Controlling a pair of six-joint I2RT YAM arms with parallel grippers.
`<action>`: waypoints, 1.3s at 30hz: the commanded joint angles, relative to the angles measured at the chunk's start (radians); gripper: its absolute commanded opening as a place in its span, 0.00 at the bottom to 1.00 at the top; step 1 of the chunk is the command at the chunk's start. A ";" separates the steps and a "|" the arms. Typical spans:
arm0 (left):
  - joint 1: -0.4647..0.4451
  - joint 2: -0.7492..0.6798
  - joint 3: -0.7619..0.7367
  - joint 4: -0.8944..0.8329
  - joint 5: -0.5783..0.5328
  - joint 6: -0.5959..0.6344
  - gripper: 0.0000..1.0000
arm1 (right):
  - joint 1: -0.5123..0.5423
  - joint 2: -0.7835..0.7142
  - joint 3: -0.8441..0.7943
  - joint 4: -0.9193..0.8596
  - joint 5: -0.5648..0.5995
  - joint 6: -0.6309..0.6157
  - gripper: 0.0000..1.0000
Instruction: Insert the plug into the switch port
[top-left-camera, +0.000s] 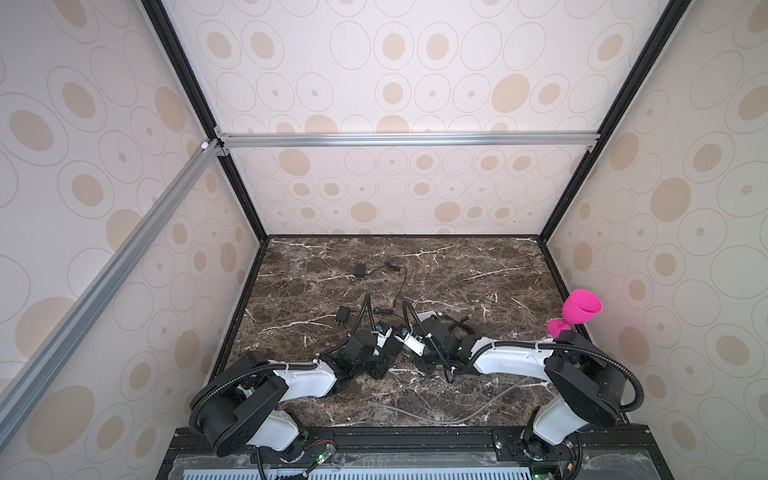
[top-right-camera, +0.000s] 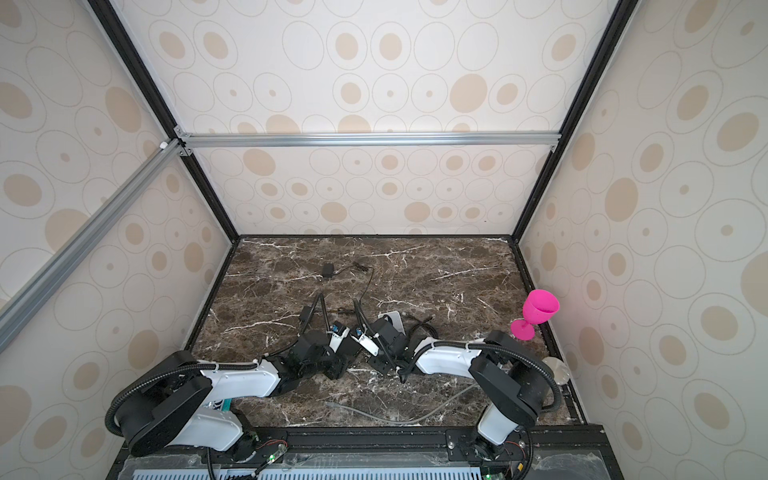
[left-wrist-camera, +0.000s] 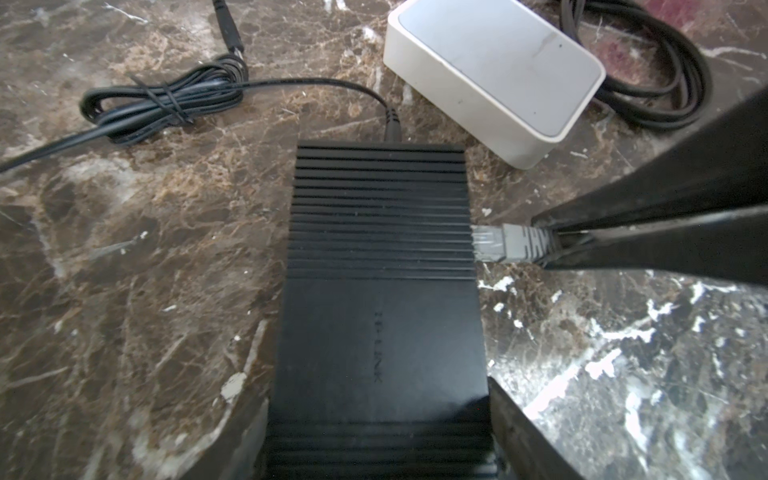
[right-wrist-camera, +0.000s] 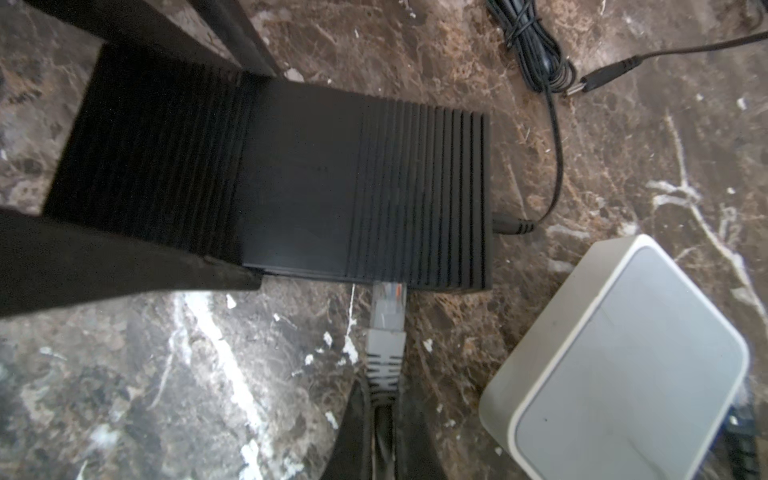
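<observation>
Our right gripper (right-wrist-camera: 384, 401) is clamped on the grey ribbed boot (right-wrist-camera: 384, 353) just behind the clear plastic network plug (right-wrist-camera: 388, 305). The nose of the plug touches the side wall of the flat black ribbed plastic switch (right-wrist-camera: 311, 187). Nearly all of the clear body is outside, and the port is hidden under the switch's edge, so we cannot tell whether the tip has entered. Our left gripper (left-wrist-camera: 376, 395) straddles the far end of the switch, its 2 fingers (right-wrist-camera: 124, 257) pressed against opposite sides, bracing it on the dark brown marble table (right-wrist-camera: 166, 374). To seat the plug well, we judge it should be square to that wall and level with the table. We would push slowly along the cable's own line while the left gripper resists, so the switch neither slides nor turns. Because the hold is on the soft boot, the plug may flex, so small corrections beat force. A white rounded plastic box (right-wrist-camera: 623, 365) lies just beside the right gripper, and a thin black power lead (right-wrist-camera: 513, 226) enters the switch's end; we should nudge neither.
</observation>
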 joint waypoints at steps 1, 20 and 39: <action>-0.015 0.012 0.027 -0.027 0.095 0.003 0.35 | 0.048 -0.006 0.060 0.038 0.051 -0.027 0.00; -0.047 0.040 0.014 0.042 0.441 0.085 0.00 | -0.106 0.022 0.061 0.287 -0.366 -0.074 0.00; -0.111 0.012 0.033 -0.005 0.555 0.118 0.00 | -0.138 0.083 0.209 0.335 -0.343 -0.124 0.00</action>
